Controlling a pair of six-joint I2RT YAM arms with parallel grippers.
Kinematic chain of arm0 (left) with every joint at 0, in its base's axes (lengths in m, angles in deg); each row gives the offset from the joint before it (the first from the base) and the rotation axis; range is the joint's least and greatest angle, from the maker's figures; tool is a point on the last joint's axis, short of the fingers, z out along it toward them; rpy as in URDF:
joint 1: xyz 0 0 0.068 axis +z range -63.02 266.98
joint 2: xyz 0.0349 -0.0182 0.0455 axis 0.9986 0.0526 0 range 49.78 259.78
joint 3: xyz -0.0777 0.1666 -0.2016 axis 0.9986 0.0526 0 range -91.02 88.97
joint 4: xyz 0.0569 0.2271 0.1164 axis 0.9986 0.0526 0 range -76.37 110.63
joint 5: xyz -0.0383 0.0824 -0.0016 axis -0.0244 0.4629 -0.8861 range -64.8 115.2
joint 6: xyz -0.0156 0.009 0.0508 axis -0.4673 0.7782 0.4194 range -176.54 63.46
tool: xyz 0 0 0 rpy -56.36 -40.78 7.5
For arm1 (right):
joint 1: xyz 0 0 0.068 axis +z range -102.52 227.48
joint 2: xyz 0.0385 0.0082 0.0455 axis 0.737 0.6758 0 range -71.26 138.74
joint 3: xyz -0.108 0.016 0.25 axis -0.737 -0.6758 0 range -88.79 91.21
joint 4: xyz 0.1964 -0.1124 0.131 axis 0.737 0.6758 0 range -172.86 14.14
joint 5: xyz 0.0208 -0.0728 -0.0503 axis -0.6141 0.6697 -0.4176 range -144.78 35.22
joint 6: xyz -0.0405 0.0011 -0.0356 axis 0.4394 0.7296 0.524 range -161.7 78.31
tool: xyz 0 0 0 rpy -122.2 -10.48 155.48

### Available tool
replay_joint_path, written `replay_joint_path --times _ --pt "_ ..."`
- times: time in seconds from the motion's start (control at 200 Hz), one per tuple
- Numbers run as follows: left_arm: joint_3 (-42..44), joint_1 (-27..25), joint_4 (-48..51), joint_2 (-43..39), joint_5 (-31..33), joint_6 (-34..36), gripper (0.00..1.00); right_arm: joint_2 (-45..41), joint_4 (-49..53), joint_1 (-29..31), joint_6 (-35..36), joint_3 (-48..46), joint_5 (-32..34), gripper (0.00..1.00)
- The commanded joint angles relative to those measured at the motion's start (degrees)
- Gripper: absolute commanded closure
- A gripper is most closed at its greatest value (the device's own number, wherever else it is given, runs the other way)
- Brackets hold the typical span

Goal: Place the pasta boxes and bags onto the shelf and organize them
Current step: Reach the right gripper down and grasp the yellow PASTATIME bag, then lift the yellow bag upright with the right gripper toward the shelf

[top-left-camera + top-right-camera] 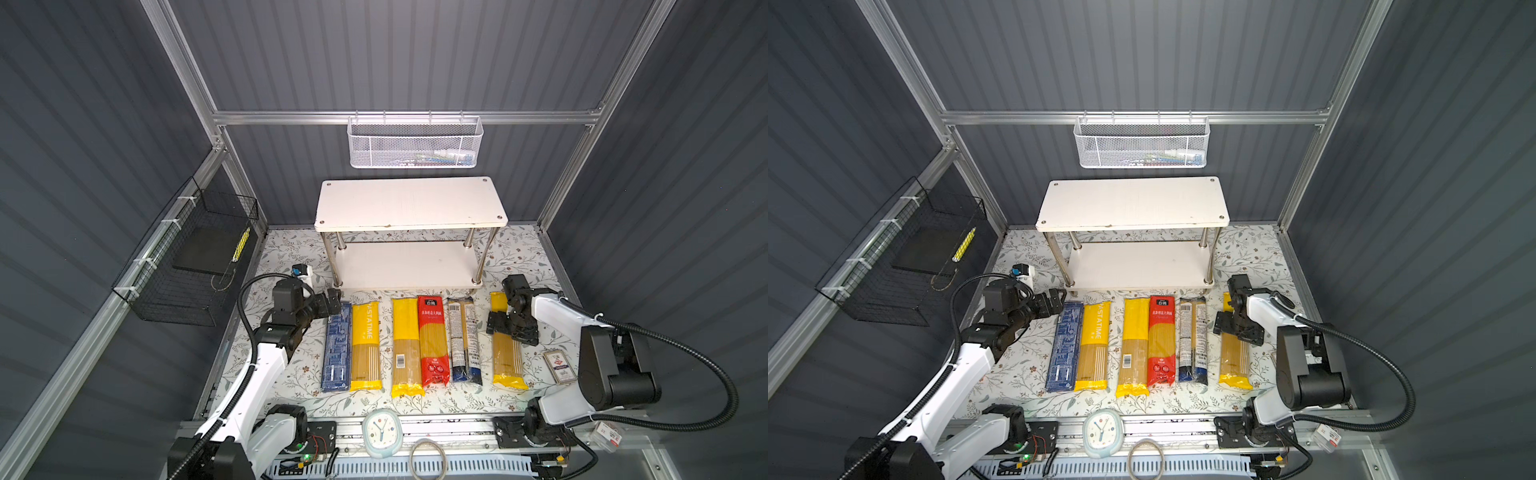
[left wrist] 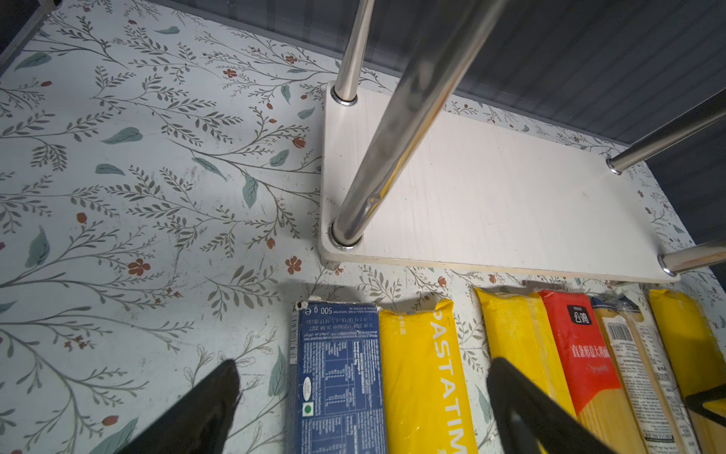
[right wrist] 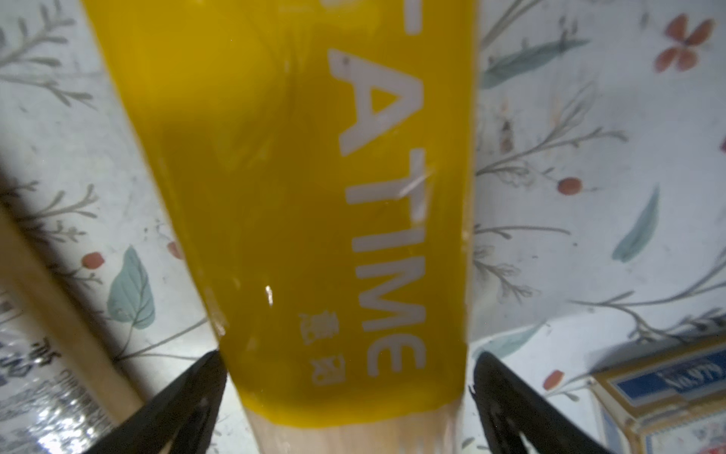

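Note:
The white two-tier shelf (image 1: 411, 203) stands at the back, both boards bare. In front of it lie, side by side, a dark-blue pasta box (image 1: 336, 349), a yellow PASTATIME bag (image 1: 365, 345), a plain yellow bag (image 1: 405, 345), a red bag (image 1: 433, 340), a clear bag (image 1: 464, 338) and another yellow bag (image 1: 506, 361). My left gripper (image 2: 363, 362) is open above the far ends of the blue box (image 2: 338, 373) and the yellow bag (image 2: 424, 373). My right gripper (image 3: 349, 355) is open low over the rightmost yellow bag (image 3: 294, 196), one finger on each side.
A white mesh basket (image 1: 415, 143) hangs on the back rail and a black wire basket (image 1: 187, 266) on the left wall. A small card box (image 1: 561, 365) lies right of the bags. A clock (image 1: 381, 432) and a cable ring (image 1: 428, 457) sit at the front edge.

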Motion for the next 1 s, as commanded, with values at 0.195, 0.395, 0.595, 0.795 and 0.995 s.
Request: replay_joint_path --times 0.195,0.395,0.595,0.795,0.995 --pt "-2.4 0.1 2.6 -0.7 1.1 1.5 0.01 2.1 1.8 -0.2 -0.1 0.9 -1.0 0.06" --pt "-2.6 0.1 3.1 -0.5 1.5 2.0 0.01 2.7 -0.4 -0.3 -1.4 -1.6 -2.6 0.09" --pt "-2.6 0.1 3.5 -0.1 1.1 1.8 0.01 2.3 -0.7 -0.2 -1.4 -2.1 -2.8 0.14" --pt "-2.8 0.1 4.2 -0.6 1.3 1.7 0.01 2.2 -1.1 -0.3 -1.0 -2.4 -4.1 0.30" --pt "-3.2 0.1 5.1 -0.9 0.9 1.3 0.01 2.0 -1.2 -0.4 -1.0 -2.6 -4.1 0.40"
